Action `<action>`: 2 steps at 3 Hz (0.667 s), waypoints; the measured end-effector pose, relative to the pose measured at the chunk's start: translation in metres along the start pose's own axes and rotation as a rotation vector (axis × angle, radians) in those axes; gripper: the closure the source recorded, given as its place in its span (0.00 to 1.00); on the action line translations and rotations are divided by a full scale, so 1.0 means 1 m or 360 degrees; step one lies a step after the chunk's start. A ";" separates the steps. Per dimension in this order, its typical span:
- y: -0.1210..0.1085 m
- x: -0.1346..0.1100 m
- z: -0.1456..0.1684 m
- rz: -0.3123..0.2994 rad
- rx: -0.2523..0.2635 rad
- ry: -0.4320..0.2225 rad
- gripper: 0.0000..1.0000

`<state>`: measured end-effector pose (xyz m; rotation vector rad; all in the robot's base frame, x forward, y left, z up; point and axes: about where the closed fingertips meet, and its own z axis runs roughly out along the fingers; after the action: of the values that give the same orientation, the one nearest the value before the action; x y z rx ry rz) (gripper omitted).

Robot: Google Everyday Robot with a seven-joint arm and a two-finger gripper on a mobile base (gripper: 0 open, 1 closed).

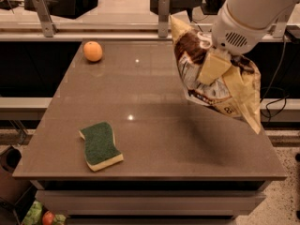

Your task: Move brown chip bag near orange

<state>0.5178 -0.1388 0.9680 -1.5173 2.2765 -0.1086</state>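
At 2 o'clock, gripper (213, 67) pinches crinkled dark-brown chip bag (194, 86) w/ pale yellow edges, hanging clear above grey bench (154, 125). At 11 o'clock, well apart, small round orange (93, 51). Green-yellow sponge (100, 146) at 7 o'clock.

Claw (212, 70), gripping chip bag (227, 97), right; orange (93, 51) back-left, sponge (100, 146) front-left.

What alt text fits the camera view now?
The robot's gripper, shut on the brown chip bag, holds it in the air over the right side of a brown table. The orange sits at the table's far left corner, and a green-and-yellow sponge lies near the front left.
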 end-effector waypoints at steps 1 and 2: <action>-0.030 -0.032 -0.011 -0.0035 0.0054 -0.0220 1.00; -0.054 -0.069 -0.012 -0.0058 0.0073 -0.0403 1.00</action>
<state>0.5827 -0.1004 1.0137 -1.4594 2.0352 0.0203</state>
